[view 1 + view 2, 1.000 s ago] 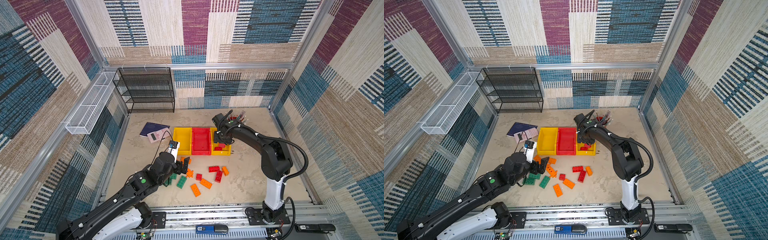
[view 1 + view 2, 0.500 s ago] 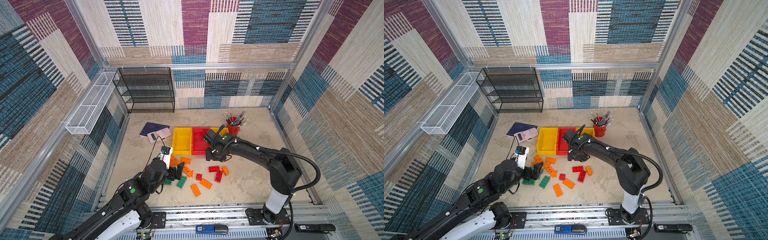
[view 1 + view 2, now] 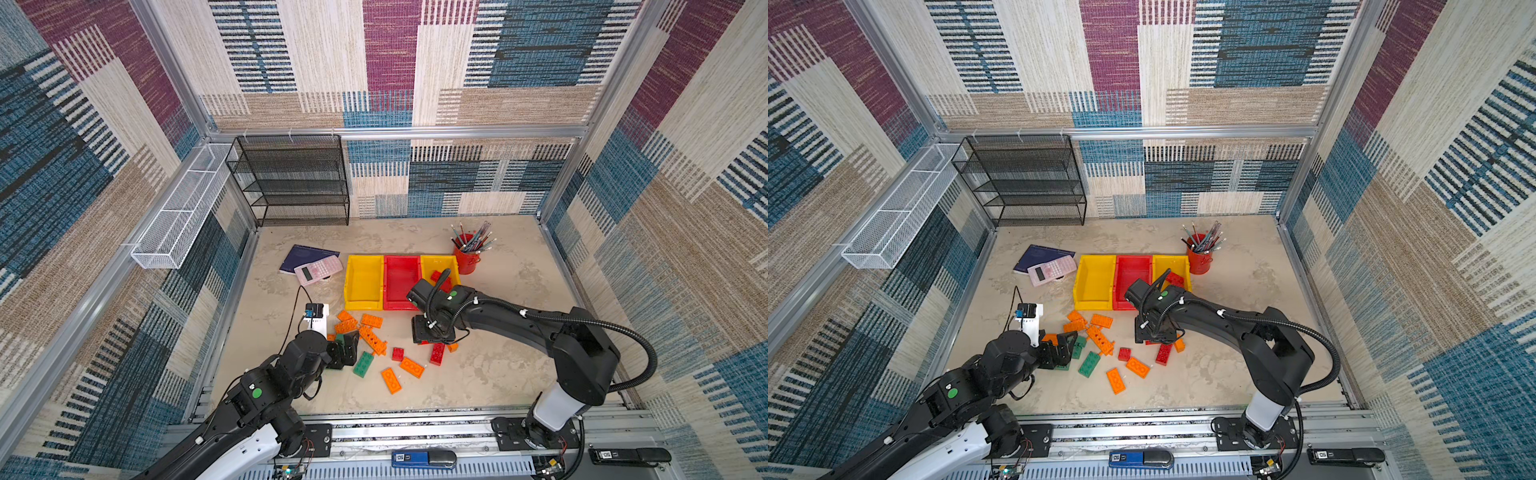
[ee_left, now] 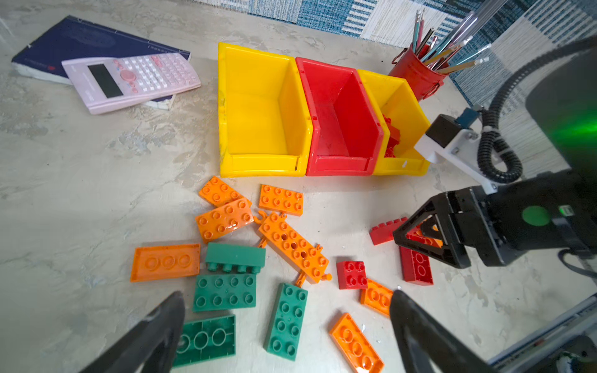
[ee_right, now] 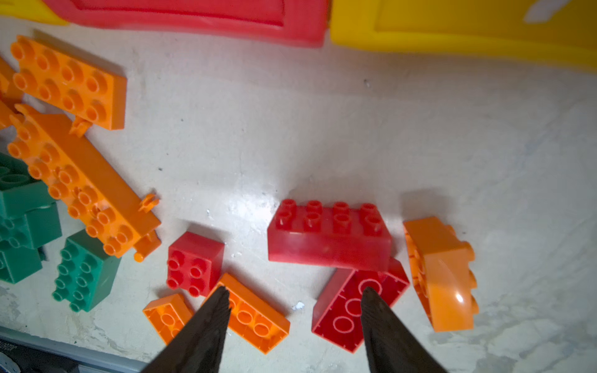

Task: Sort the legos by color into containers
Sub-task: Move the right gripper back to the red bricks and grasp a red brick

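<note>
Right arm has swung off the right yellow bin and down to the loose legos!
Its right gripper hovers, fingers apart with nothing between them, just above a studs-up red brick and a flipped red brick at three o'clock in the scatter. Pulled back to eight o'clock, the left gripper is spread wide and empty over the green bricks. At twelve o'clock stand the left yellow bin, red bin and right yellow bin, red pieces inside that last one.
</note>
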You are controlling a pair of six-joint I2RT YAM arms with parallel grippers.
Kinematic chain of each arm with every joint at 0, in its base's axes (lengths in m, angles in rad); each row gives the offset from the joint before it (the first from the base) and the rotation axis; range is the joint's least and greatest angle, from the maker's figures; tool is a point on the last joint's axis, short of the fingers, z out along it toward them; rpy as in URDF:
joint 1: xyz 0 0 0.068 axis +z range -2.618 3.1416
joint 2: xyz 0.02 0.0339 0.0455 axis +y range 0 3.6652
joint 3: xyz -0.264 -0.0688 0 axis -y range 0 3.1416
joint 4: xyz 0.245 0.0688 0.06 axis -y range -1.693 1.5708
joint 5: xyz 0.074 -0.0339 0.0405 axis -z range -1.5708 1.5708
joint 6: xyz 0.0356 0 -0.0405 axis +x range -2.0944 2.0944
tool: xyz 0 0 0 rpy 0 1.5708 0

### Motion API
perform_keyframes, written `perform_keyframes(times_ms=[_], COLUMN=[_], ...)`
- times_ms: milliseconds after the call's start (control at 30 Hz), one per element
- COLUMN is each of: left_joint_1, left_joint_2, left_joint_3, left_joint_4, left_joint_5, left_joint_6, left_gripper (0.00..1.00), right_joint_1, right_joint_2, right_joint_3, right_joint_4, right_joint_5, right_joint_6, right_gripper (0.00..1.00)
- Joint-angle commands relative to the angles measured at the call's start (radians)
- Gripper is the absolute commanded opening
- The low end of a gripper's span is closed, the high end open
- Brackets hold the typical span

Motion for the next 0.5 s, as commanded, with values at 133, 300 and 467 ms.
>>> perform_keyframes(times_ms=[133, 300, 467], left_joint_1=[-0.002, -0.002, -0.001], left_joint_2=[-0.017, -0.010, -0.020], left_joint_3=[-0.012, -0.007, -0.021], left_joint_4=[-0.043, -0.040, -0.032], left_joint_5=[0.002, 0.010, 0.024], left_joint_6=[-0.070, -0.072, -0.089], left_gripper=[0.99, 0.99, 0.99], right_joint_1=[0.003, 0.003, 0.002], right_joint_2=[-0.102, -0.146, -0.165], right_joint_3=[-0.073, -0.138, -0.171], right_joint_4=[-0.001, 0.010, 0.006], right_joint_5=[0.029, 0.011, 0.013], right_joint_6=[0.053, 0.079, 0.091], right_gripper=[0.67, 0.67, 0.67])
